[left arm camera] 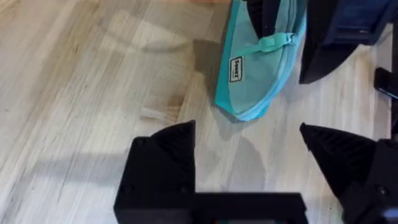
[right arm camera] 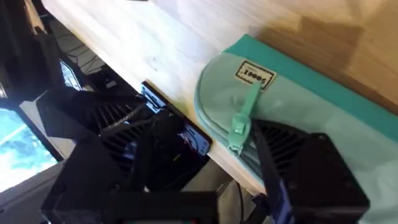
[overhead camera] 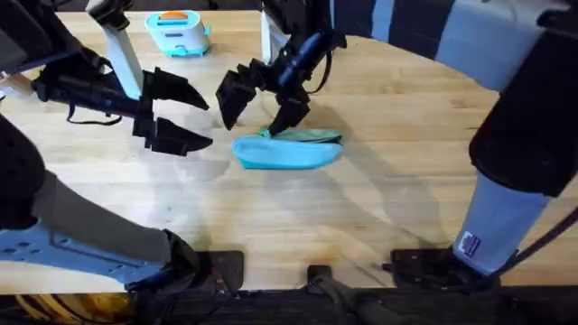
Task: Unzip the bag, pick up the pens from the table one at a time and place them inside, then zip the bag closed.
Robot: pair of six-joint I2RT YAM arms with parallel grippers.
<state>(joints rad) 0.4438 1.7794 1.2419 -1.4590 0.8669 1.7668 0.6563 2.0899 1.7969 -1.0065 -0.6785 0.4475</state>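
The light blue pencil pouch (overhead camera: 287, 151) is seen lying mid-tabletop (overhead camera: 397, 199). The right gripper (overhead camera: 264, 101) is spread wide over its zipper end; the left gripper (overhead camera: 185, 116) is held open beside it, empty.

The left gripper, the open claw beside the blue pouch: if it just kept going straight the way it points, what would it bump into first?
Probably the bag. The left gripper stands open, aimed at the bag's near end, with bare table between them. Height is hard to judge, so it might pass over it.
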